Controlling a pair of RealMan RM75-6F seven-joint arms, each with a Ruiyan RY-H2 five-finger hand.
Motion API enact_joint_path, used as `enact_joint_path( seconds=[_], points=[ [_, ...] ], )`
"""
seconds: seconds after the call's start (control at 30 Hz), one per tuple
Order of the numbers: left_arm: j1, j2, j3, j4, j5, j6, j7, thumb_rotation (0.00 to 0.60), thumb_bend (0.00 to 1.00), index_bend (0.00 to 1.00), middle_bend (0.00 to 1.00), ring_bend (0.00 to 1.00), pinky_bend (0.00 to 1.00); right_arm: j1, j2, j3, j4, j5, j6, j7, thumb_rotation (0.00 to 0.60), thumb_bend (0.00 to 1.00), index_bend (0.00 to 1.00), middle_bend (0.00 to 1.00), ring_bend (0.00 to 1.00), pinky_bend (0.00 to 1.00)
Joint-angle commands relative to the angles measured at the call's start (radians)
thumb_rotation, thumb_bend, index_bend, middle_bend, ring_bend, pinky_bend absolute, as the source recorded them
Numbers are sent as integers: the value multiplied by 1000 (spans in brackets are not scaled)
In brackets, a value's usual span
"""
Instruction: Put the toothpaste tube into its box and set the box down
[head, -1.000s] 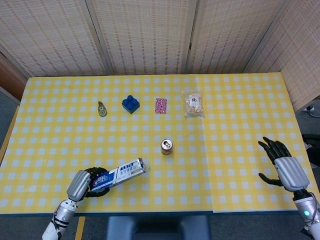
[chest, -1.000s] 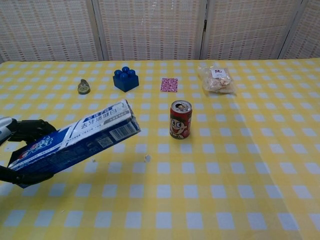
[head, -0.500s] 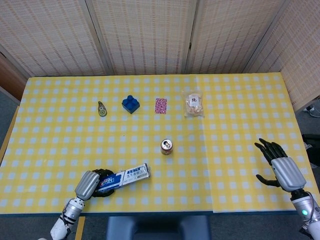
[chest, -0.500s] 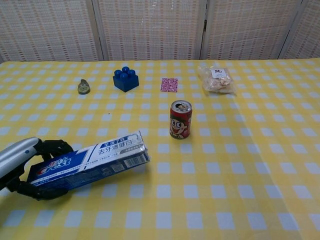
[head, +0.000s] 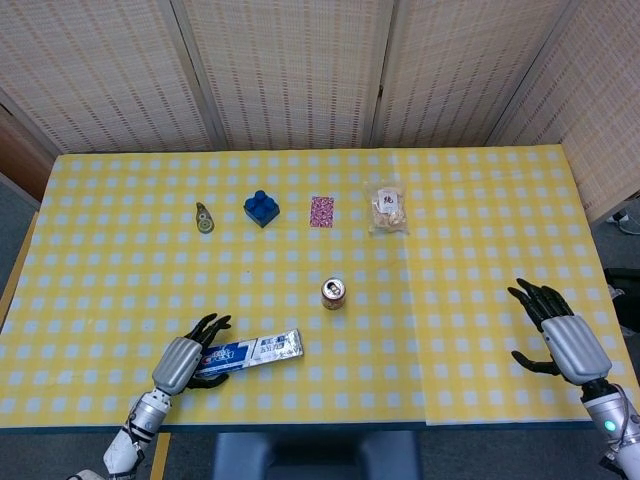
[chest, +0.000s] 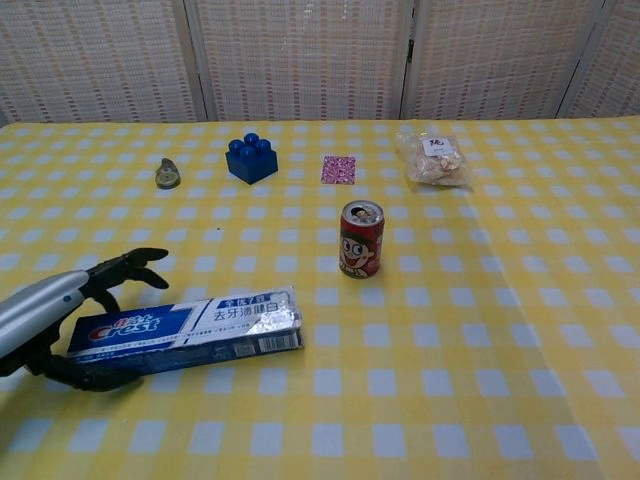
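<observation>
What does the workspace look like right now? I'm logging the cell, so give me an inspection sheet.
Surface: yellow checked tablecloth, flat.
Job's things: toothpaste box lying flat near the front edge; tube not visible.
Clutter: red can upright, blue brick, snack bag, pink card, small roller.
Hands: left hand beside the box, fingers spread; right hand open, holding nothing.
Cables: nothing seen on the table.
Surroundings: woven screens.

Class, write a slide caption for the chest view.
Toothpaste box lies flat on the checked table, left robot hand opening around it.

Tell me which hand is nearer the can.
Left. The left hand sits by the box, down-left of the can; the right hand is far off near the table's right edge.
</observation>
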Motion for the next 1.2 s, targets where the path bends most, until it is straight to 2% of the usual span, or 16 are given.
enact_joint_path(
  seconds=[0.03,0.17,0.33,0.57,0.67,0.8,0.97,1.2],
  points=[
    [4,48,-3,-73,3,21,75,600,192,0,15,0,0,-3,2,2,-5,1,2,-10,600,273,0,0,0,0],
    [22,103,-2,-161,29,92,147,600,173,0,0,0,0,-8,3,3,-11,-6,13,-15,600,274,0,0,0,0],
    [59,223,7,-270,64,190,234,600,168,0,0,0,0,-22,7,5,-17,-20,44,-26,600,274,0,0,0,0],
    [150,472,32,-451,19,267,338,600,167,0,0,0,0,-52,8,8,-29,-42,110,-70,600,274,0,0,0,0],
    [202,545,36,-496,-12,313,377,600,167,0,0,0,0,-60,11,9,-38,-41,119,-89,600,274,0,0,0,0],
    [268,593,36,-519,-43,376,390,600,166,0,0,0,0,-76,4,22,-51,-22,138,-152,600,275,0,0,0,0],
    [294,674,61,-609,-68,331,463,600,164,0,0,0,0,-99,-9,35,-72,-10,172,-238,600,274,0,0,0,0],
    [302,674,34,-605,-46,341,477,600,164,0,0,0,0,-113,-10,27,-78,-42,195,-259,600,274,0,0,0,0]
  ],
)
